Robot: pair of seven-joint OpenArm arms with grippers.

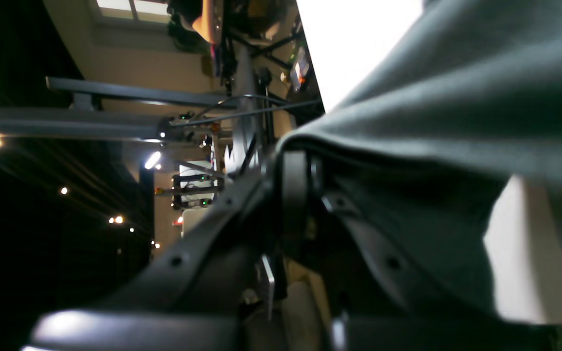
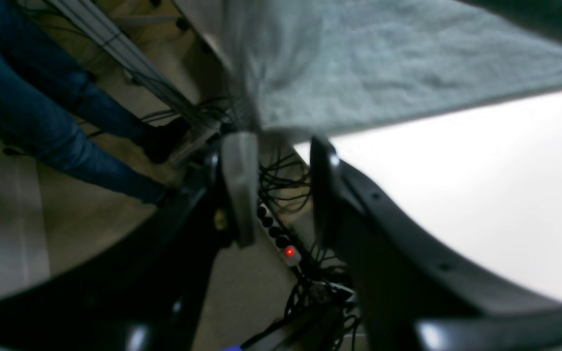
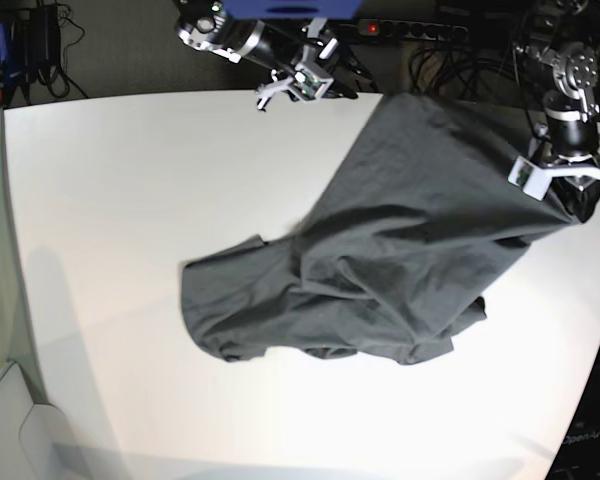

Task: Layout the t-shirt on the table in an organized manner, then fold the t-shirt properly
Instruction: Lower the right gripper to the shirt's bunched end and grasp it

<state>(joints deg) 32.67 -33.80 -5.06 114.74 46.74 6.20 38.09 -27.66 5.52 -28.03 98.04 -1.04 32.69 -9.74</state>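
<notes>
A: While the t-shirt point(image 3: 380, 270) sprawls crumpled over the table point(image 3: 110, 230), where does it reach?

B: From a bunched lobe near the middle out toward two o'clock in the base view, its far corner at the table's twelve-o'clock edge.

A: And the left gripper point(image 3: 578, 200)?

B: At three o'clock, clenched on the t-shirt's edge; its wrist view shows cloth point(image 1: 456, 122) draped over the fingers point(image 1: 293, 195).

A: The right gripper point(image 2: 276, 190)?

B: At twelve o'clock, beyond the table edge. Its jaws stand parted, the blurred cloth point(image 2: 383, 63) just above the fingertips, nothing between them.
</notes>
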